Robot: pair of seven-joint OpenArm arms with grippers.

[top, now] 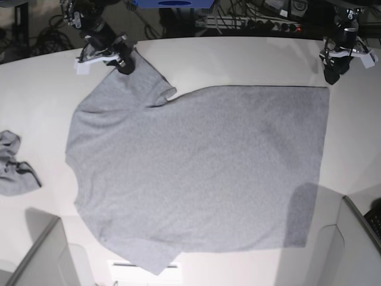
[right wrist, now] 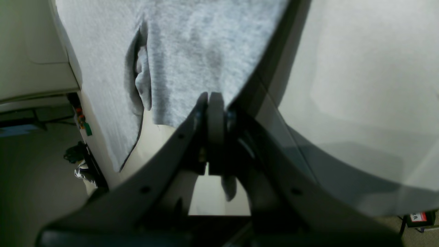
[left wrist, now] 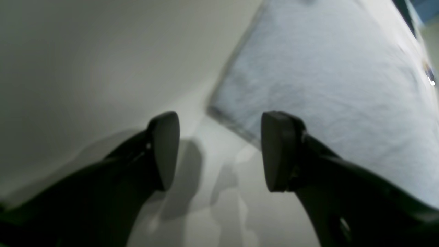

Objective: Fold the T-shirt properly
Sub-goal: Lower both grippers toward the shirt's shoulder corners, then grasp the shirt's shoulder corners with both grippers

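The heather-grey T-shirt [top: 202,167] lies spread flat, plain side up, on the white table [top: 238,59], and its neck is hidden. My right gripper [top: 126,64] sits at the far-left sleeve. In the right wrist view its jaws [right wrist: 212,103] are shut on the edge of the T-shirt [right wrist: 192,51], and a bit of fabric pokes out below the pads. My left gripper [top: 331,76] hovers just beyond the far-right hem corner. In the left wrist view it [left wrist: 219,151] is open, with that corner of the T-shirt [left wrist: 325,85] just ahead of the fingertips, not between them.
A small grey cloth with dark trim [top: 15,170] lies crumpled at the table's left edge. Cables and a power strip [top: 250,24] run behind the table. Light panels stand at the near-left [top: 41,256] and near-right [top: 351,244] corners.
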